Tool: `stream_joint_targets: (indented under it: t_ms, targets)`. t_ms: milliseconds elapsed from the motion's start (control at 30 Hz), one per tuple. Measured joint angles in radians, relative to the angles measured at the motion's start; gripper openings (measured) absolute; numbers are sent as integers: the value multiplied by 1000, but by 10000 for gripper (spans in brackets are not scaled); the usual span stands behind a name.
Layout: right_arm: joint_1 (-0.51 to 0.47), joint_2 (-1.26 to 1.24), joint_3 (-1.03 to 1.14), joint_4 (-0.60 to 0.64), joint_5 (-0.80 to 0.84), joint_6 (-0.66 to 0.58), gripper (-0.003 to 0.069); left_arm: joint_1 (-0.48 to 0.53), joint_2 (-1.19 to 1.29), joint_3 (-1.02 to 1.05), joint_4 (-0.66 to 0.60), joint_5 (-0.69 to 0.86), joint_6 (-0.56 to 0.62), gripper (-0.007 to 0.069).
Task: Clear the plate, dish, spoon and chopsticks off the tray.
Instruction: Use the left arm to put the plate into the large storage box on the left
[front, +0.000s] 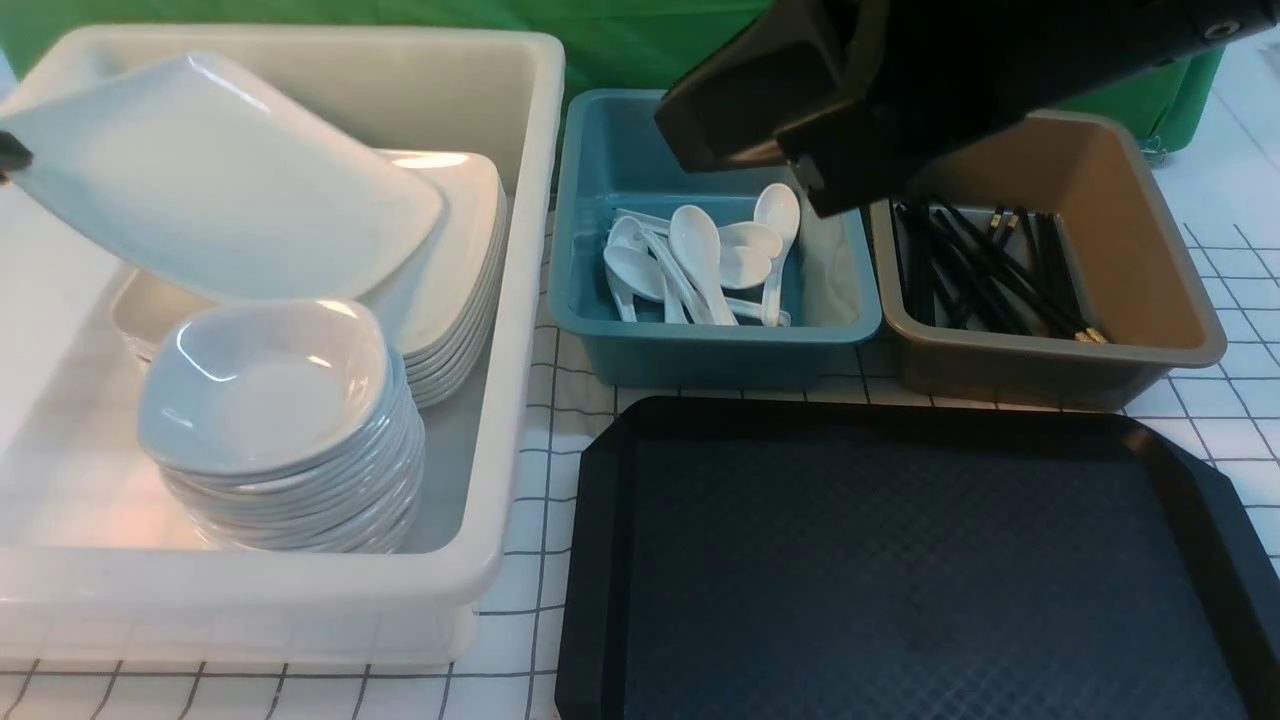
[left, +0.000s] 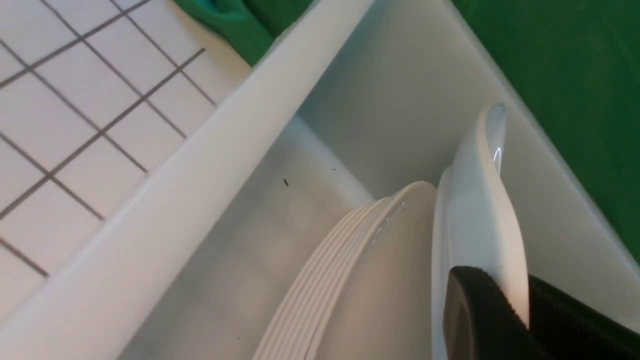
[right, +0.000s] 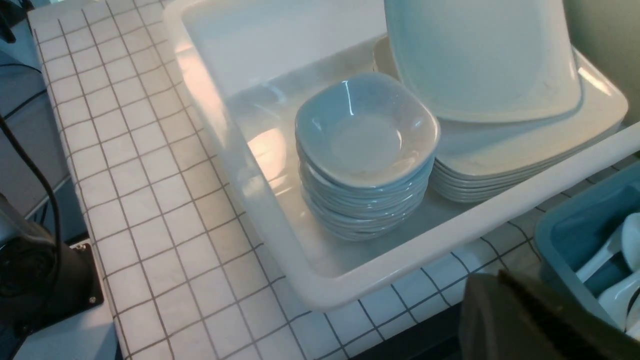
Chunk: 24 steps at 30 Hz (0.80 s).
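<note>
Over white bin (front: 527, 300), L jaws pinch plate (front: 220, 180) rim, tilted; R jaws unclear.

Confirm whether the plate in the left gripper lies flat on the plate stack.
No: the plate hangs steeply tilted in the left gripper over the plate stack in the white bin.

The tray (front: 900, 560) floor lies open from above. In the white bin (front: 525, 300) a tilted plate (front: 220, 170) overhangs the plate stack (front: 470, 250), with the dish stack (front: 290, 400) just beside.
</note>
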Motion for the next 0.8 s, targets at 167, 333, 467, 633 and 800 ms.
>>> stream_joint_targets:
  t_ms: [167, 333, 467, 633, 800]
  targets:
    - [0, 0, 0, 1, -1, 19, 19, -24, 0, 10, 31, -2, 0, 20]
    - [0, 0, 0, 1, 1, 42, 19, -37, 0, 10, 117, 17, -27, 24]
    - [0, 0, 0, 1, 17, 44, 19, -42, 0, 10, 279, 24, -139, 73]
    - [0, 0, 0, 1, 33, 44, 19, -43, 0, 10, 472, 78, -216, 188]
    - [0, 0, 0, 1, 34, 44, 19, -44, 0, 10, 566, 165, -238, 314]
